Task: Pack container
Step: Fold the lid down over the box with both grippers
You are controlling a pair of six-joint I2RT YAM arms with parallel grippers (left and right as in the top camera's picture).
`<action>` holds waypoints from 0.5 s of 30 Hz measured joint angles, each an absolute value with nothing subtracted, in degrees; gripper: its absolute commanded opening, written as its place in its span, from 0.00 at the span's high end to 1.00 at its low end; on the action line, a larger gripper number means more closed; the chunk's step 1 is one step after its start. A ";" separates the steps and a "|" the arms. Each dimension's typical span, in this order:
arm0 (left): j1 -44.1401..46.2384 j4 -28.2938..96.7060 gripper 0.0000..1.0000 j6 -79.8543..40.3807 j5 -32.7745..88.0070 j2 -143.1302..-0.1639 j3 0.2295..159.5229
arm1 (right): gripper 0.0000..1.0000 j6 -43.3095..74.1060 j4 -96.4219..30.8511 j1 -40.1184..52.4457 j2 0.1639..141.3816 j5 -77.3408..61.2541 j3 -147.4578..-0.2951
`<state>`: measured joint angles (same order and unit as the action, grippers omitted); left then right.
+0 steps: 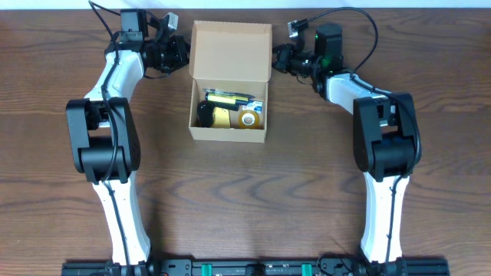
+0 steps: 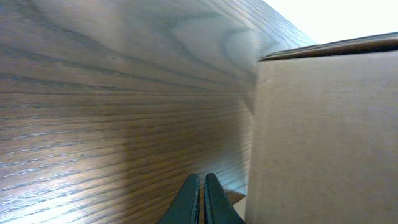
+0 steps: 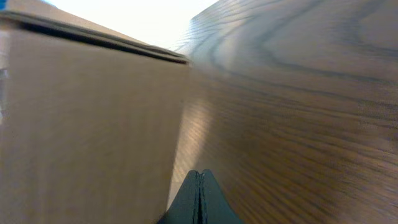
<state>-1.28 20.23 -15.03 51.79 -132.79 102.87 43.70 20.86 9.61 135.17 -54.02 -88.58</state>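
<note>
Overhead, container [image 1: 230,50] with items [image 1: 230,111] inside, wrist views, outer walls only

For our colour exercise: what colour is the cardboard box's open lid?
Plain tan; the rectangular cardboard box shows best overhead.

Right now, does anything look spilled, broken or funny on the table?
Nothing stands out. The cardboard box sits straight on the table with its lid flap open, and the small items are all inside, none spilled. The left pincer and right pincer are shut, empty, one beside each side of the lid.
</note>
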 measured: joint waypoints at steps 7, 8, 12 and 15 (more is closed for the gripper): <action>-1.52 20.12 0.94 -12.84 55.22 -132.64 102.87 | 0.98 43.79 23.46 9.21 135.39 -61.80 -93.10; -1.58 20.16 0.95 -12.16 55.42 -132.44 102.87 | 0.99 43.77 23.59 9.19 135.39 -62.98 -94.21; -1.96 20.21 0.94 -9.69 55.79 -130.41 102.87 | 0.98 43.81 23.86 9.04 135.39 -68.36 -99.22; -2.15 20.18 0.94 -8.10 56.14 -127.76 102.87 | 0.98 43.90 23.88 9.06 135.39 -71.81 -101.32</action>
<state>-2.15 20.18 -8.10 56.14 -127.76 102.87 43.90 23.88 9.06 135.39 -71.81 -101.32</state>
